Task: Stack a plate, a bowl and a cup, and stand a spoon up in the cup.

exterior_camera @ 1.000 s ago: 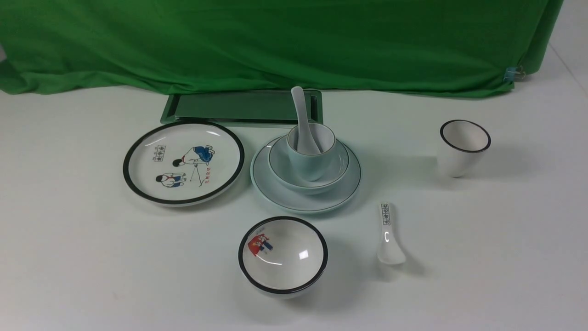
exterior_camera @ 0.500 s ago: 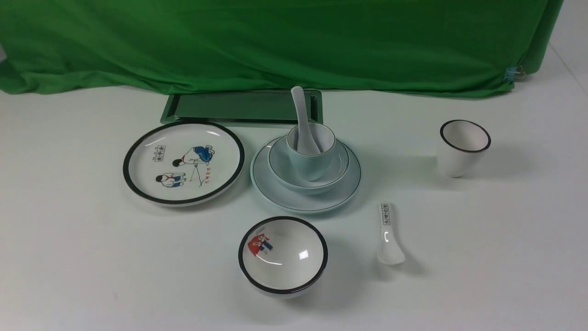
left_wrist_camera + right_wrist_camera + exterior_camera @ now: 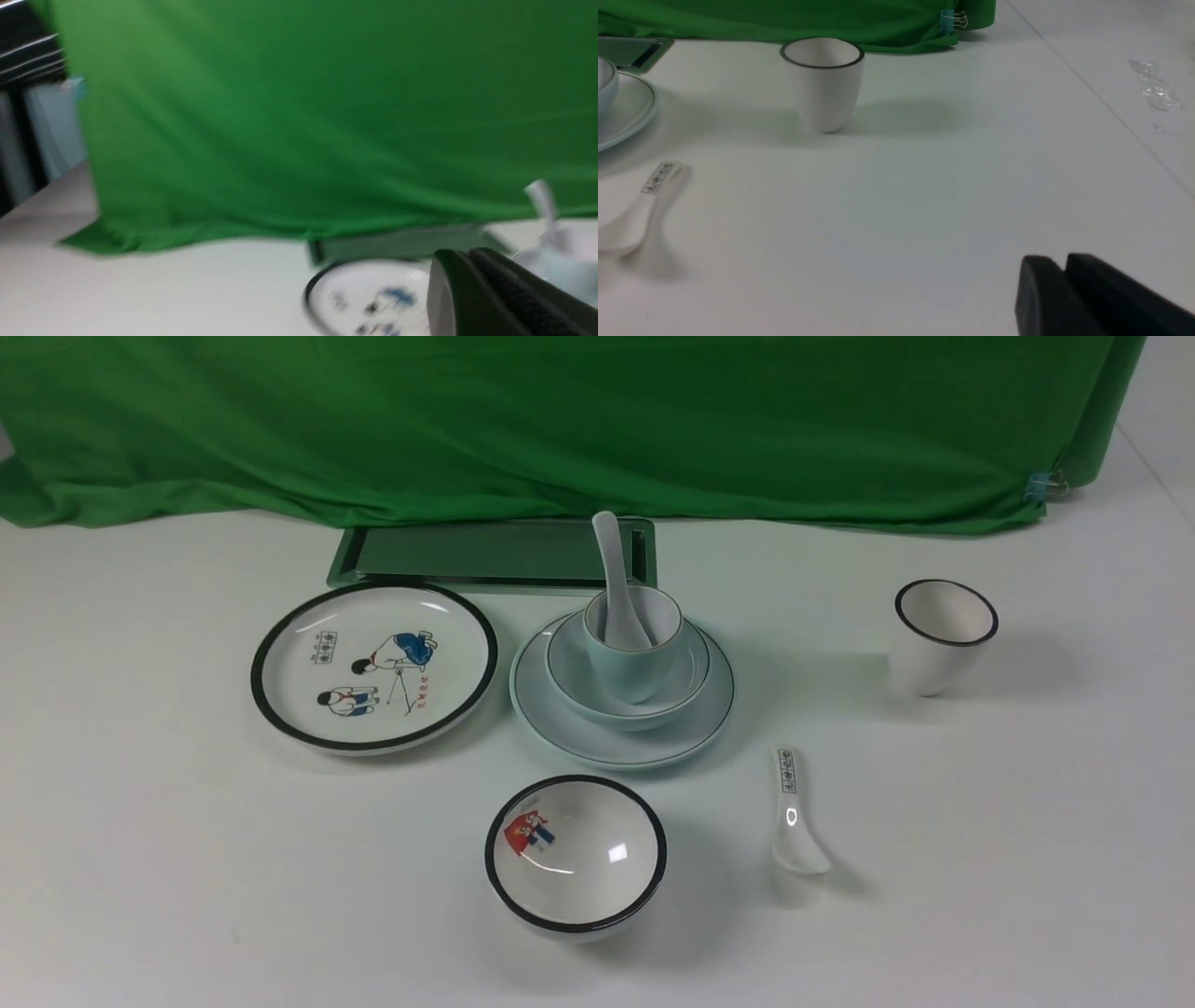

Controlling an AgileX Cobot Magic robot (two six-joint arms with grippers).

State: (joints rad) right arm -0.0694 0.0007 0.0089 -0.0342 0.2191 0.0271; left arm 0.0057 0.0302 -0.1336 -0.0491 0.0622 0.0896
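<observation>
- Plate [image 3: 597, 745], bowl [image 3: 695, 672] and cup [image 3: 630, 670] sit stacked at upper centre of the front frame, spoon [image 3: 613, 565] leaning in the cup
- Left pincer [image 3: 460, 254] is pressed together; right pincer [image 3: 1057, 259] looks nearly closed, can't tell exactly
- Task looks finished; best keep both clear of the spoon handle

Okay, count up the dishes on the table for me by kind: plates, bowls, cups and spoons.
Plates: 2, one pale blue, one with cartoon figures
Bowls: 2, one pale blue, one black-rimmed
Cups: 2, one pale blue, one white
Spoons: 2, one plain, one with characters
Total: 8
</observation>
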